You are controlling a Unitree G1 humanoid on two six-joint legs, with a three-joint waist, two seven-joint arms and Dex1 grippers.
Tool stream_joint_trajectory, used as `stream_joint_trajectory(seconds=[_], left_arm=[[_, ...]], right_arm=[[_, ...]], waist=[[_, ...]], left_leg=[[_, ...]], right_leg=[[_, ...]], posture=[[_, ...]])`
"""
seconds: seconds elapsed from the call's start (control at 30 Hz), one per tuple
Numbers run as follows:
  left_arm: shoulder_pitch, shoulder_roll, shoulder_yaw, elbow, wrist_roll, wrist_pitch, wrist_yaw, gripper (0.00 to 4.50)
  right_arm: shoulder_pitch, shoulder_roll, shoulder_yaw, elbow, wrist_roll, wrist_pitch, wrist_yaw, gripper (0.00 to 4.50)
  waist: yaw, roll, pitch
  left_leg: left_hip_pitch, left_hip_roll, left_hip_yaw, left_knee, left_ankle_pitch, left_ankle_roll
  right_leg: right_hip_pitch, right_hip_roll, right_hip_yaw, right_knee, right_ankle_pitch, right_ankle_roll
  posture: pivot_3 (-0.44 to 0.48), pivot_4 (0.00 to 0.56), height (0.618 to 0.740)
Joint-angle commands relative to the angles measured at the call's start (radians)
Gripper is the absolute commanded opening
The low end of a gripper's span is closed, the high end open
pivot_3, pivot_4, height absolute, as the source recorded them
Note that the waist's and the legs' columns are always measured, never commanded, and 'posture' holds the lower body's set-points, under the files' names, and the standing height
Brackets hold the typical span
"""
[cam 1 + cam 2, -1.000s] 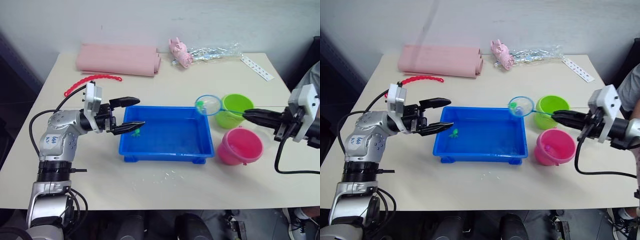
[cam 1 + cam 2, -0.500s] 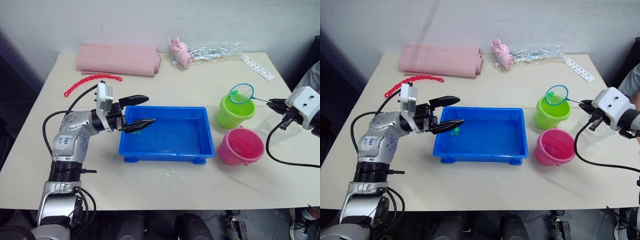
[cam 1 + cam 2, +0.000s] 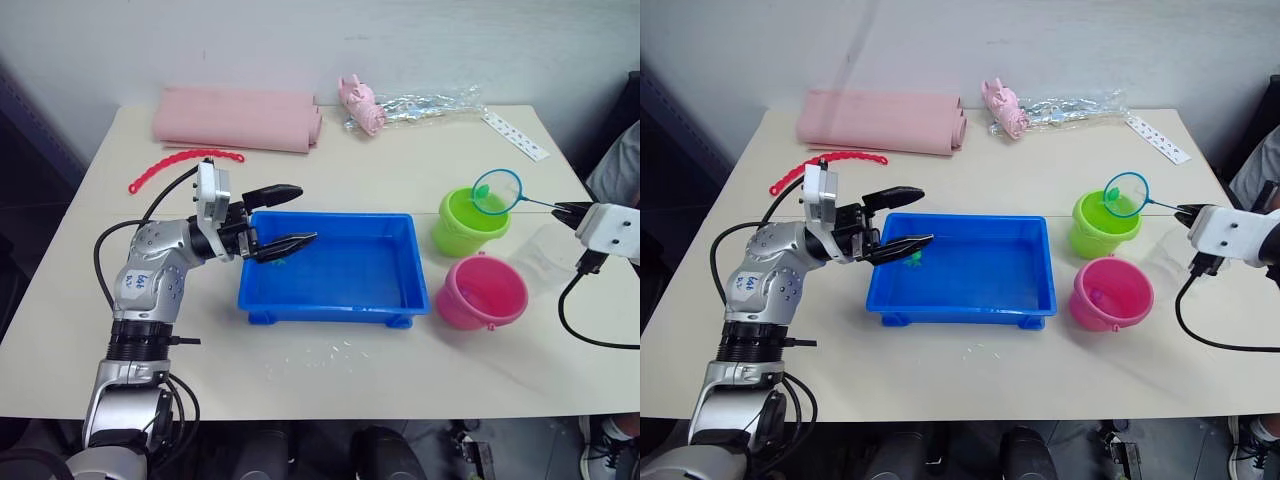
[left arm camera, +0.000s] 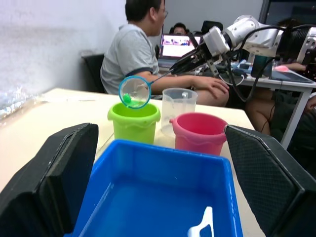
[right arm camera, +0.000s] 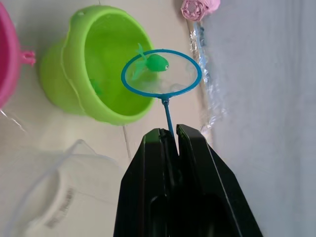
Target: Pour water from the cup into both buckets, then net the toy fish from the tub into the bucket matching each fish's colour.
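My right gripper (image 5: 168,132) is shut on the thin handle of the net (image 3: 497,191). The blue hoop hangs just above the lime green bucket (image 3: 468,228) with a green toy fish (image 5: 155,63) lying in the mesh. Another green fish (image 5: 96,88) sits inside that bucket. The pink bucket (image 3: 481,292) stands just nearer, and the clear cup (image 3: 546,254) is upright to their right. My left gripper (image 3: 300,214) is open over the left end of the blue tub (image 3: 335,268), right by a green fish (image 3: 912,258) in the water.
Along the far edge lie a rolled pink cloth (image 3: 237,117), a pale pink toy (image 3: 360,103), a crinkled clear wrapper (image 3: 430,103) and a white strip (image 3: 515,135). A red bead chain (image 3: 185,160) lies at the left. A seated person (image 4: 138,49) is beyond the table.
My right gripper has carried the net with its green fish from the tub's far right corner to above the green bucket. My left gripper has shifted a little further over the tub.
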Motion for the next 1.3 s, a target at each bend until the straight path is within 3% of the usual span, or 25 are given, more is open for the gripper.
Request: stream_joint_trajectory(seconds=[0.03,0.27,0.47,0.67,1.0,1.23,1.3], left_arm=[[-0.011,-0.012,0.002,0.012,0.003,-0.033,0.002,4.47],[-0.049,-0.011,0.012,0.132,0.019,-0.076,-0.008,4.47],[-0.079,-0.029,0.006,0.188,0.029,-0.100,-0.010,4.47],[-0.070,-0.044,-0.006,0.189,0.042,-0.121,-0.018,4.47],[-0.069,-0.042,-0.009,0.134,0.016,-0.102,-0.056,4.47],[-0.060,-0.048,-0.008,0.091,0.011,-0.077,-0.044,4.47],[-0.052,-0.038,-0.002,0.085,0.009,-0.072,-0.047,4.47]], right_arm=[[-0.016,-0.064,0.010,-0.008,-0.199,-0.115,-0.203,0.00],[0.048,-0.118,0.032,-0.069,-0.474,-0.175,-0.523,0.00],[0.128,-0.111,0.020,-0.155,-0.471,-0.130,-0.563,0.00],[0.216,-0.125,-0.054,-0.247,-0.571,-0.073,-0.730,0.00],[0.282,-0.127,-0.058,-0.281,-0.704,0.067,-0.923,0.00],[0.318,-0.131,-0.026,-0.285,-0.665,0.075,-0.924,0.00],[0.323,-0.105,-0.051,-0.282,-0.511,0.056,-0.839,0.00]], waist=[[-0.001,0.000,0.000],[0.000,0.000,0.000],[0.000,0.000,0.000],[0.001,0.001,0.000],[0.001,0.001,0.000],[0.000,0.001,0.000],[-0.001,0.001,0.000]], left_leg=[[0.000,0.000,0.000,0.000,0.000,0.000],[0.000,0.000,0.001,0.000,0.000,0.000],[0.000,0.000,0.001,0.000,0.000,0.000],[0.000,0.000,0.001,0.000,0.000,0.000],[0.000,0.000,0.001,-0.001,0.000,0.000],[0.000,0.000,0.001,-0.001,0.000,0.000],[0.000,0.000,0.001,-0.001,0.000,0.000]], right_leg=[[0.000,0.000,0.000,0.000,0.000,0.000],[-0.001,0.000,0.001,0.001,0.000,0.000],[-0.001,0.000,0.001,0.001,0.000,0.000],[-0.001,0.000,0.001,0.001,0.000,0.000],[-0.001,0.000,0.002,0.001,0.000,0.000],[-0.001,0.000,0.003,0.001,0.000,0.000],[-0.001,0.000,0.002,0.001,0.000,0.000]], posture=[[0.000,0.150,0.740],[0.000,0.150,0.740],[0.000,0.150,0.740],[0.000,0.150,0.740],[0.000,0.150,0.740],[0.000,0.150,0.740],[0.000,0.150,0.740]])
